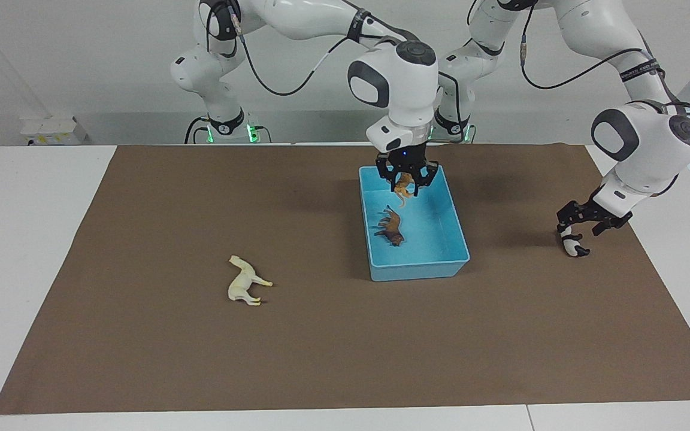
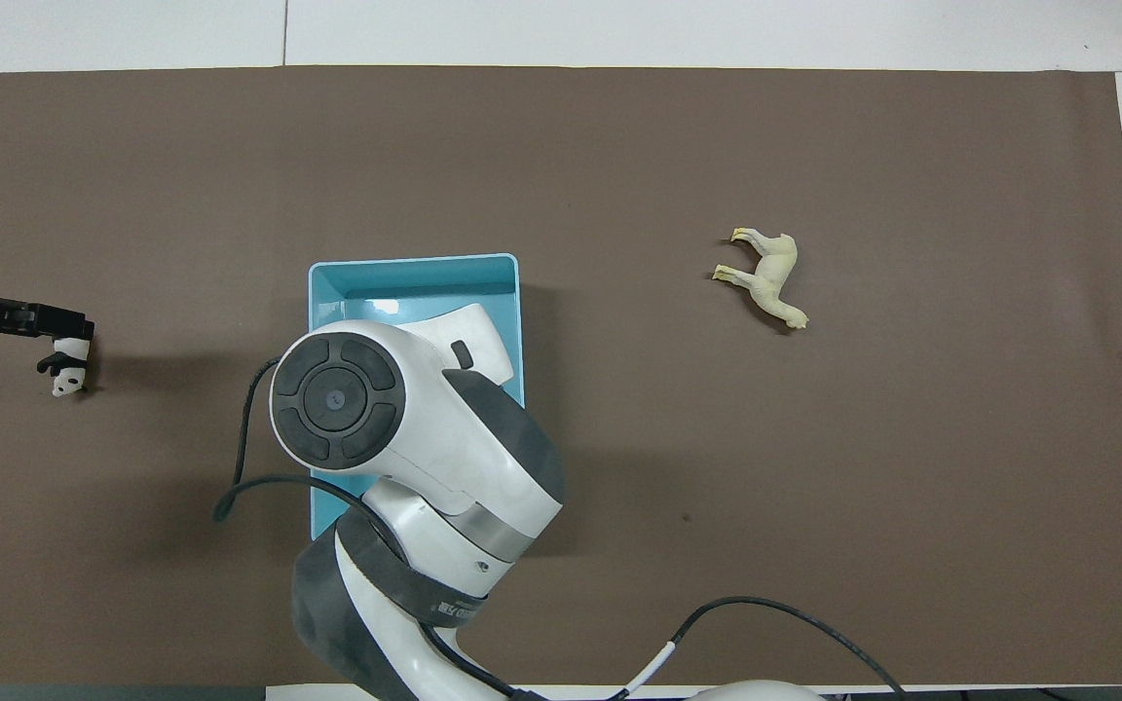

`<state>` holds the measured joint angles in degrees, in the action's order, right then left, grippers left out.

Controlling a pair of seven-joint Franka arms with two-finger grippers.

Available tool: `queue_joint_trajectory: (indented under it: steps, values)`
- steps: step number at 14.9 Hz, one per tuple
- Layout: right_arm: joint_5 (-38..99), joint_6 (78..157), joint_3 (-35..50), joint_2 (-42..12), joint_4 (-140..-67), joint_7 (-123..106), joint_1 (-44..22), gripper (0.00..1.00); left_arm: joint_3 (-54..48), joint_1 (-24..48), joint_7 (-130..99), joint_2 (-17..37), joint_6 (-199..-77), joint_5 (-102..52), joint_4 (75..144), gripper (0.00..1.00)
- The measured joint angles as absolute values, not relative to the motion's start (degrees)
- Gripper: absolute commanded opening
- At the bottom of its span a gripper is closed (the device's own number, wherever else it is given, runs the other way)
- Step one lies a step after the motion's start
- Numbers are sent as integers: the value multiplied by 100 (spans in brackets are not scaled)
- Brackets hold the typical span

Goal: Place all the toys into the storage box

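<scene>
Your right gripper [image 1: 406,182] hangs over the middle of the storage box [image 1: 456,239], with its fingers closed on the orange tiger [image 1: 403,187]. The tiger dangles from the fingertips, above the blue floor of the box and inside the line of its walls. In the overhead view the right arm's wrist covers most of the box [image 2: 415,273], so only the end farthest from the robots shows there, and neither the tiger nor the fingers can be seen (read this grasp from the facing view).

Below that gripper, the brown lion [image 1: 391,227] lies on its side on the box floor.

Your left gripper [image 1: 572,230] hovers over the brown mat [image 1: 201,359], toward the left arm's end of the table and well apart from the box. Its fingers are open above the black-and-white panda [image 1: 574,244], which sticks out just beneath the fingertips and appears to rest on the mat. In the overhead view the left gripper [image 2: 62,339] sits right at the top of the panda [image 2: 66,372]. You cannot tell from either view whether the fingers are pressing on the panda or merely straddling it.

The cream-white horse [image 1: 245,281] lies on its side on the mat, well apart from both grippers, toward the right arm's end of the table; it shows plainly from above too [image 2: 766,276].
</scene>
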<state>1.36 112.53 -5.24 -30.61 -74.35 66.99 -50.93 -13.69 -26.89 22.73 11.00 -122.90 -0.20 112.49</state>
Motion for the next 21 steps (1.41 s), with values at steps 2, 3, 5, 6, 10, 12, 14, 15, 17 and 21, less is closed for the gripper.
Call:
queue_joint_trajectory:
  steps: [2,3,5,6,10,12,14,15,17,21]
  values:
    - [137,11250,-551,-3115,-7418,6720,-5072,100,-1346,-2787,2193,1116,-12590,-20,11528,100]
    - [136,11177,-561,-3111,-7380,6772,-5066,100,-1342,-2818,2117,1123,-12659,-20,11597,100]
    - [136,10858,-588,-3094,-7309,6856,-5060,100,-1323,-2825,2013,1149,-12729,-20,11643,100]
    - [133,10658,-630,-3079,-7277,6891,-5044,100,-1303,-2825,1993,1171,-12765,-20,11654,100]
    - [76,10188,-751,-2880,-7174,6742,-4156,100,-1227,-2825,1990,1306,-12897,-18,11666,100]
    - [77,10146,-754,-2858,-7227,6153,-3446,100,-1211,-2825,1990,1369,-13010,-9,11707,100]
    - [79,10150,-752,-2865,-7456,5408,-2888,100,-1152,-2826,1990,1406,-13118,3,11818,100]
    - [79,10205,-753,-2856,-7631,5042,-2682,100,-1121,-2826,1990,1411,-13147,31,11874,100]
    - [76,10589,-755,-2802,-8093,4515,-2419,100,-1065,-2826,1990,1411,-13203,114,11953,100]
    - [39,11760,-760,-2694,-9201,3789,-2027,100,-1039,-2826,1990,1411,-13415,132,12124,100]
